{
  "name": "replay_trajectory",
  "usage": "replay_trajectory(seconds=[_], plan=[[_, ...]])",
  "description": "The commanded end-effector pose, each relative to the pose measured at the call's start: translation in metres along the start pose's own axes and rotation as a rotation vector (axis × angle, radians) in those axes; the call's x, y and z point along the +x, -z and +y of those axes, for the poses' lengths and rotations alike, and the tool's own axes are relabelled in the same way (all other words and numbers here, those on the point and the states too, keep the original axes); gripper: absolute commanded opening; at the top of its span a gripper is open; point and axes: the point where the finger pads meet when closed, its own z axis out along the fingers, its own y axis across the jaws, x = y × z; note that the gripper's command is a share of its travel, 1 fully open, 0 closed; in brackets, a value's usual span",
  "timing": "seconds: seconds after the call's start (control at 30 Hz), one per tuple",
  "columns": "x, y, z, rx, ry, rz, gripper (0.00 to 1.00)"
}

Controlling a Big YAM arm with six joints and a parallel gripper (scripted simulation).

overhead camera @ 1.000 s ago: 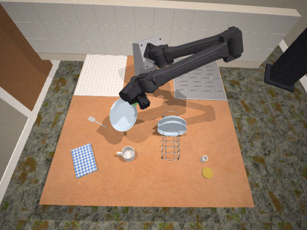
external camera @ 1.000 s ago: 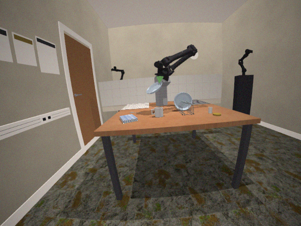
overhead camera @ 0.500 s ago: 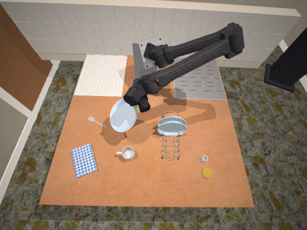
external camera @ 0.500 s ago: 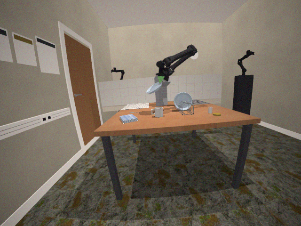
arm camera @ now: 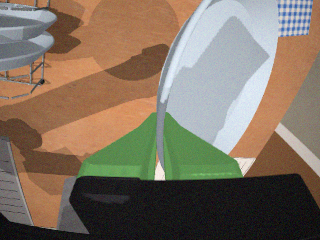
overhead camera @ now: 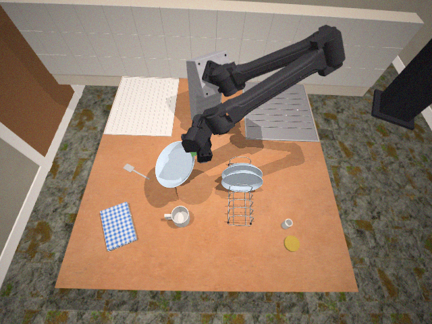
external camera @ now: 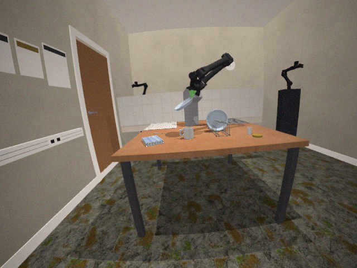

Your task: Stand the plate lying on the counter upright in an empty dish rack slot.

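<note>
My gripper (overhead camera: 192,153) (external camera: 191,92) (arm camera: 160,120), with green fingers, is shut on the rim of a pale blue plate (overhead camera: 174,164) (external camera: 182,104) (arm camera: 223,67). The plate hangs tilted in the air above the counter, to the left of the dish rack. The wire dish rack (overhead camera: 239,208) (external camera: 221,130) stands on the counter with two plates (overhead camera: 241,175) (external camera: 216,119) (arm camera: 20,30) upright in its back slots. Its front slots are empty.
A white mug (overhead camera: 179,215) (external camera: 187,133) stands in front of the held plate. A blue checked cloth (overhead camera: 118,225) (external camera: 152,140), a small spatula (overhead camera: 134,170), a small cup (overhead camera: 286,223) (external camera: 249,130) and a yellow disc (overhead camera: 291,243) (external camera: 256,135) lie on the counter. A white mat (overhead camera: 142,106) and a grey drain board (overhead camera: 284,117) lie at the back.
</note>
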Motion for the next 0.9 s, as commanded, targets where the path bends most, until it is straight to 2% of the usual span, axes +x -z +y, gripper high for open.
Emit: replay_trajectory(seconds=[0.0, 0.37, 0.87], plan=[[-0.04, 0.011, -0.007, 0.055, -0.018, -0.063, 0.0], [-0.058, 0.013, 0.001, 0.077, -0.144, -0.102, 0.0], [-0.091, 0.02, 0.018, 0.092, -0.374, -0.199, 0.0]])
